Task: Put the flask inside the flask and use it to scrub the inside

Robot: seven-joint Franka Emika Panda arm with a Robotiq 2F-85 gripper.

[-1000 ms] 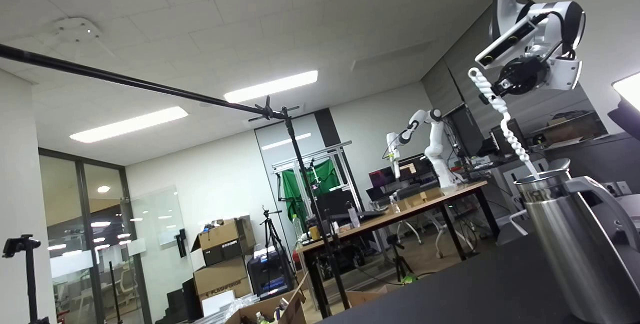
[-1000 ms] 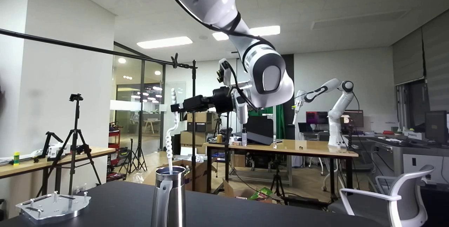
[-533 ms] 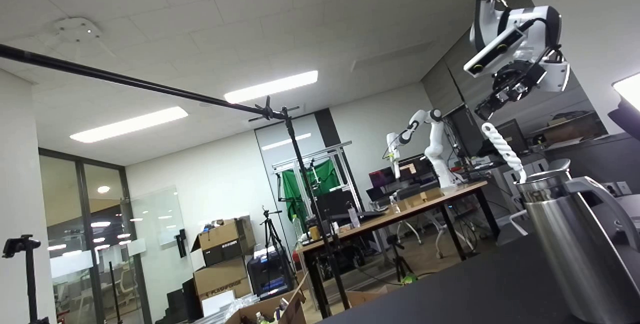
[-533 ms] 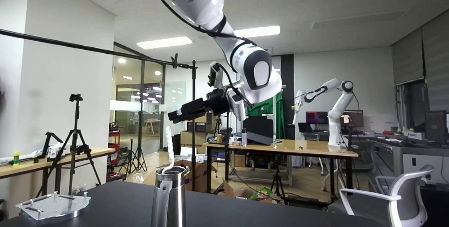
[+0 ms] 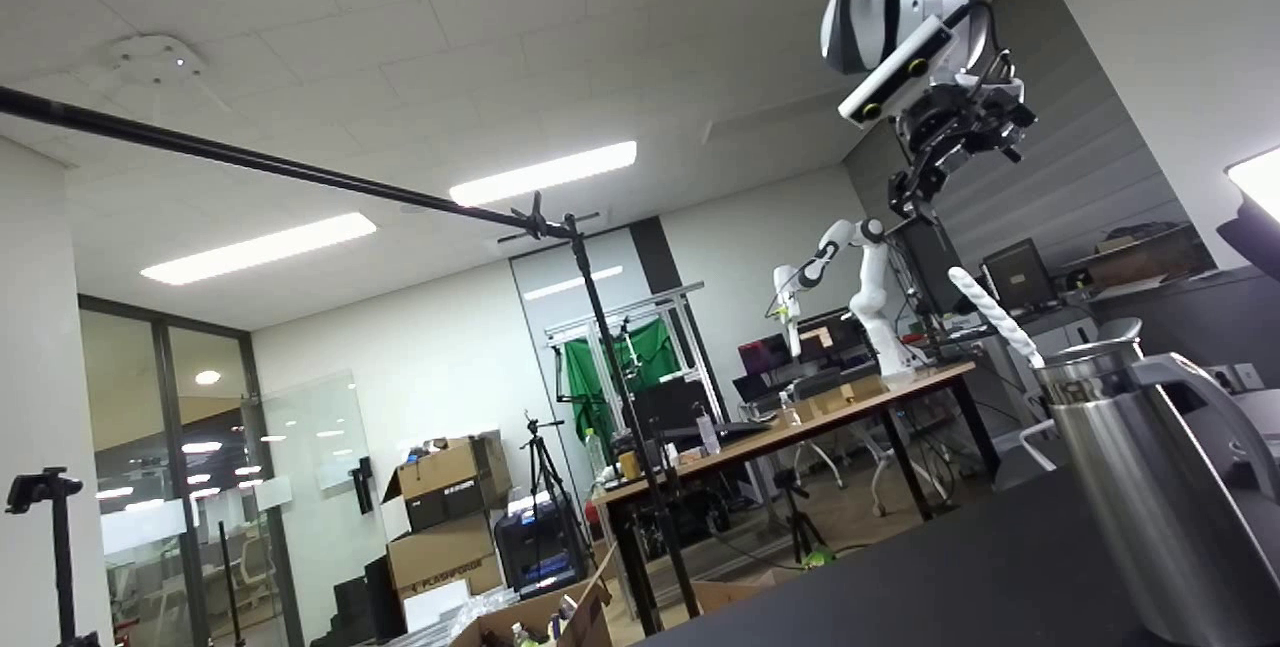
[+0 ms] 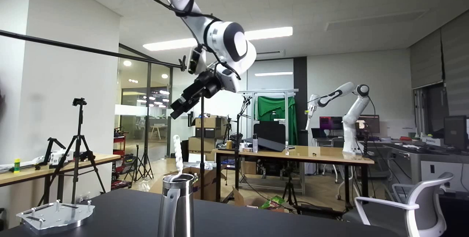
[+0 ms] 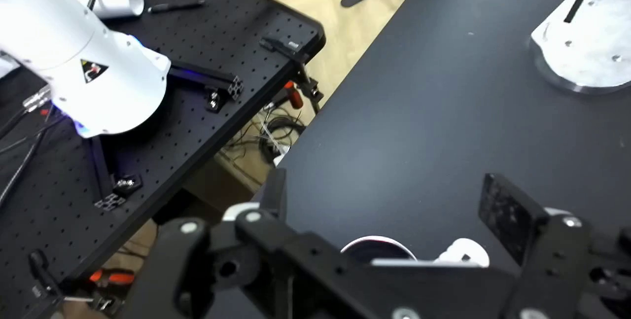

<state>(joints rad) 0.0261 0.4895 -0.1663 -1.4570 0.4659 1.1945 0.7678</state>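
Black jointed gripper [image 7: 392, 203] hangs with jaws spread wide, above and apart from a white twisted rod [image 6: 178, 154], its lower end seemingly inside a tall brushed silvery steel flask [image 5: 1150, 497], flask upright on a black table [image 6: 256, 218]

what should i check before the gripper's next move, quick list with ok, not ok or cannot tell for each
1. Gripper open with nothing in it: ok.
2. Gap between gripper and white rod: ok, they are apart in both exterior views.
3. White rod reaching into the mouth of the flask: ok, though its lower end is hidden.
4. Flask upright on the black table: ok.
5. White rod gripped for scrubbing: not ok, probably needs grasping first.
6. Inside of the flask clean: cannot tell, too little of it shows.
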